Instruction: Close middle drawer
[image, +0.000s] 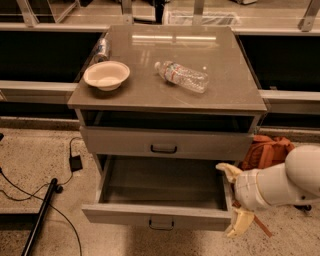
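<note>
The middle drawer (160, 212) of the grey cabinet is pulled far out. Its grey tray (162, 182) is empty and its small dark bar handle (161, 223) sits at the centre of the flat front. Above it, the uppermost drawer (165, 143) stands out slightly, with a dark gap under the countertop. The lowest drawer is hidden beneath the open one. My gripper (233, 197) is at the open drawer's right front corner. It is open, with one cream finger (227, 171) above the drawer's right side and the other (238, 223) low by the front's right end.
On the cabinet top (235, 95) lie a white bowl (106, 75), a clear water bottle (181, 76) on its side and a can (102, 48) at the back left. An orange bag (267, 150) sits on the floor to the right. Cables (75, 162) and a black pole (40, 215) lie to the left.
</note>
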